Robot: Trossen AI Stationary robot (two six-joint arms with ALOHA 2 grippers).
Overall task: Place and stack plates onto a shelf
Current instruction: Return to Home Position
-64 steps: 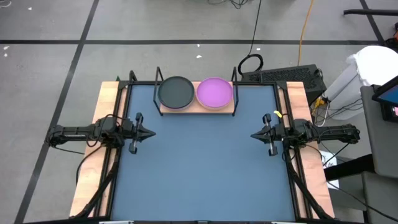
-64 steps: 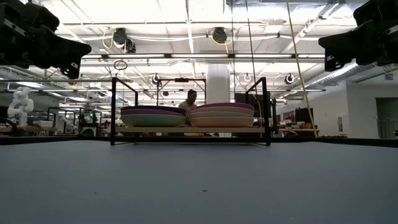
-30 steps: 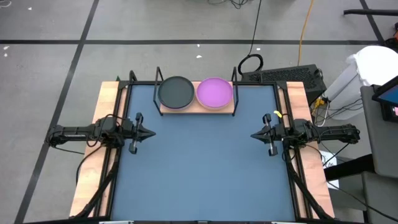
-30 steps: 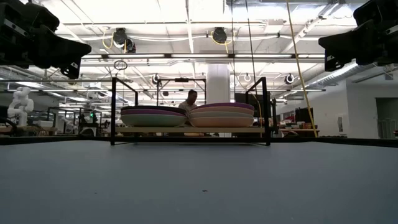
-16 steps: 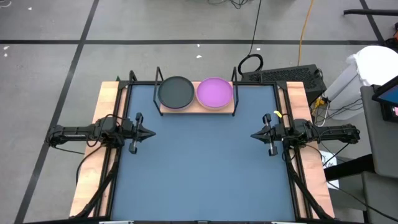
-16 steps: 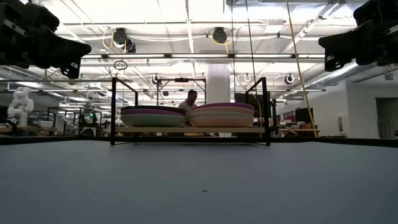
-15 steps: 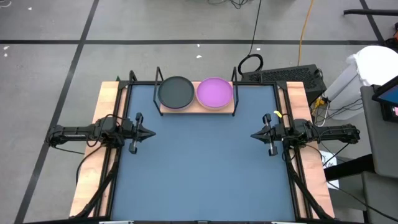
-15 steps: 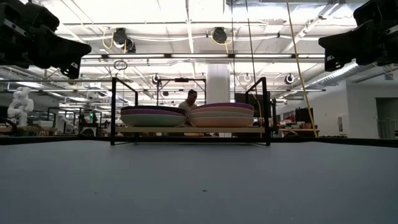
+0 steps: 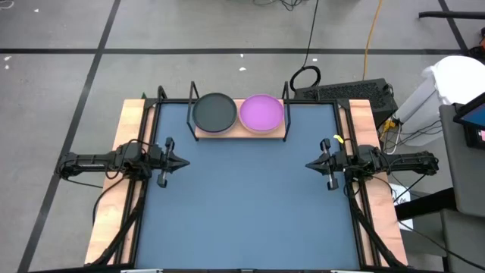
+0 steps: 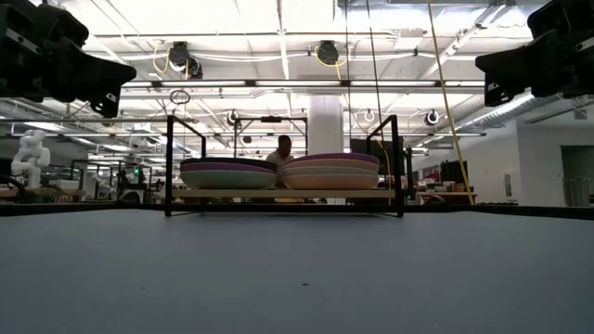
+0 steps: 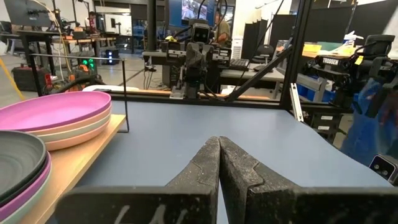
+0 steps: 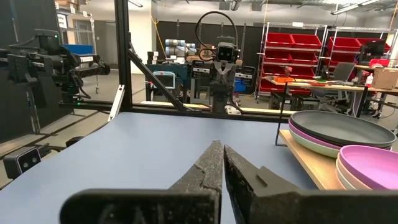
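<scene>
Stacked plates (image 9: 261, 112) on shelf (image 9: 240, 134), far edge. Empty left gripper (image 9: 182, 161), right gripper (image 9: 309, 164) at mat (image 9: 242, 212) sides, fingers pressed together. Homing: park level, well clear of shelf.

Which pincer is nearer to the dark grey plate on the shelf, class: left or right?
Left. The left pincer waits on the same side as the dark grey plate; the right pincer waits opposite, nearer the purple plate.

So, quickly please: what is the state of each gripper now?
Left gripper: shut, holding nothing.
Right gripper: shut, holding nothing.
</scene>
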